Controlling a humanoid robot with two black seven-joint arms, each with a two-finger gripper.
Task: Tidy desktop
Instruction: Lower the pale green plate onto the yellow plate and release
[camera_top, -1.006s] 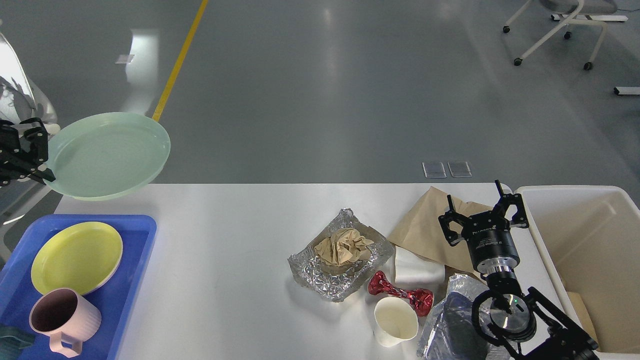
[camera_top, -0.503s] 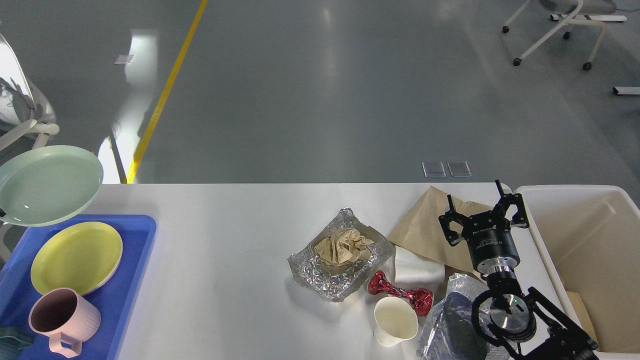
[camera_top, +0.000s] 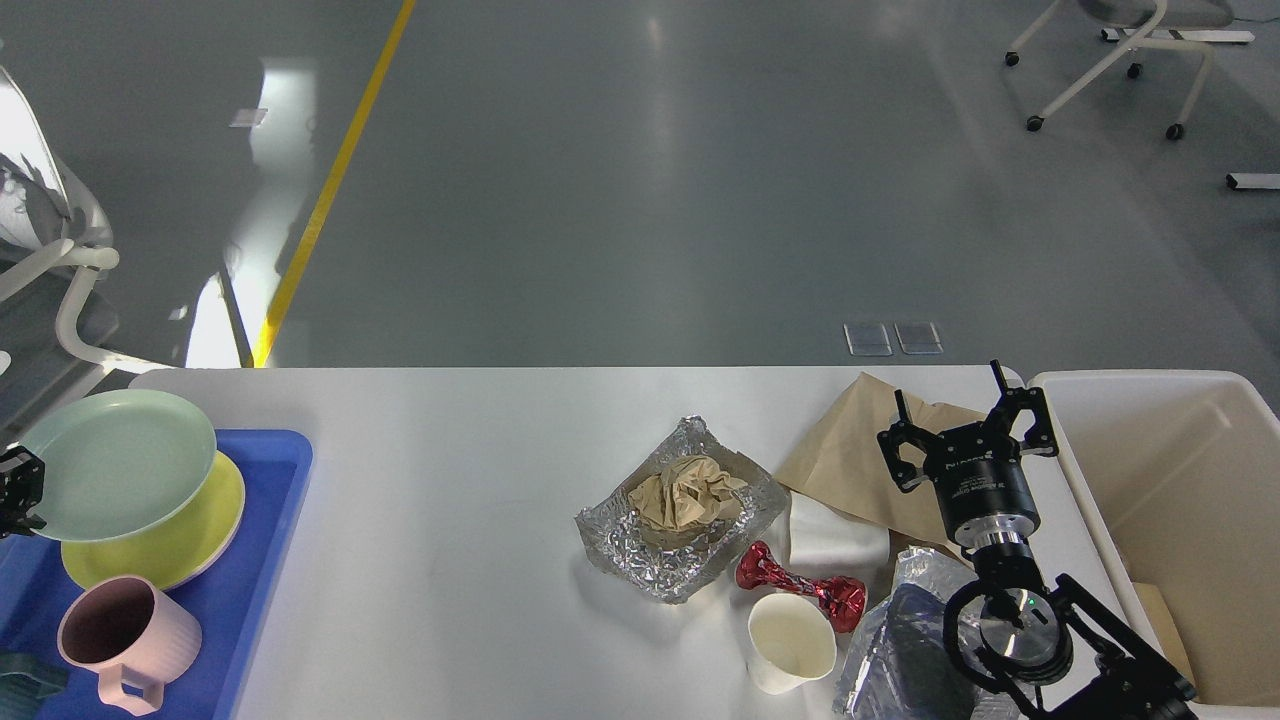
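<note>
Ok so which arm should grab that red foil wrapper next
Right, probably. The right tool hovers open over the brown paper, close to the red foil wrapper on the desktop. The left tool sits at the far edge by the green plate over the blue tray.

Black right arm, silver collar

Wide, smooth, white-grey bench with rounded corners, lying flat across the lower view, cluttered at right and carrying a tray at left.
</note>
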